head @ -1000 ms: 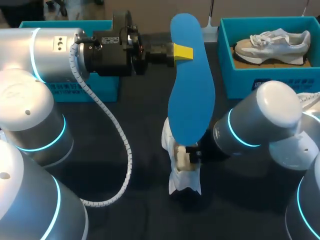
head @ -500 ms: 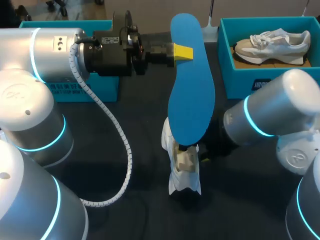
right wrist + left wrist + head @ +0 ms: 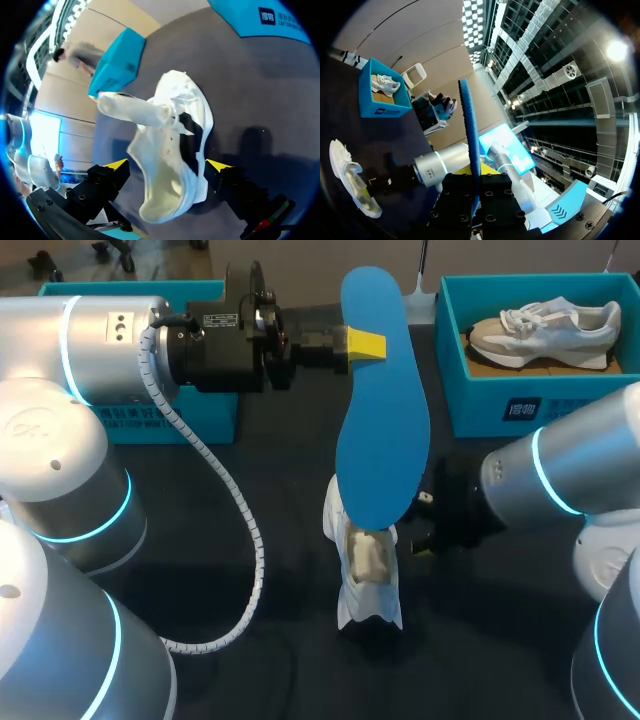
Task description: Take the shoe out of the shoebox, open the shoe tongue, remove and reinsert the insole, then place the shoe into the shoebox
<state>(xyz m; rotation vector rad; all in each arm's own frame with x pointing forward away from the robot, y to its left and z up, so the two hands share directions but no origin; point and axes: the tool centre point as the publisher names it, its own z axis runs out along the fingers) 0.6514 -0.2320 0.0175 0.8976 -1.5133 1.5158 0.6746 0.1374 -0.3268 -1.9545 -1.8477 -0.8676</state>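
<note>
Insole (image 3: 382, 430) is out of the shoe and held in air by L gripper (image 3: 366, 344). It looks pinched near the upper end, prob. from both faces, but the far finger is hidden behind the blue. Long axis approx. vertical, free end high up, far from shoe (image 3: 366, 580) opening. Shoe lies on table (image 3: 280, 440), tongue pulled up. R gripper (image 3: 167, 165) sits beside the shoe, 2 fingers spread wide, shoe ahead of them and untouched — the nearer arm for steadying. Judgement: reinsertion turns on bringing the insole's axis in line w/ the shoe's length before lowering.
</note>
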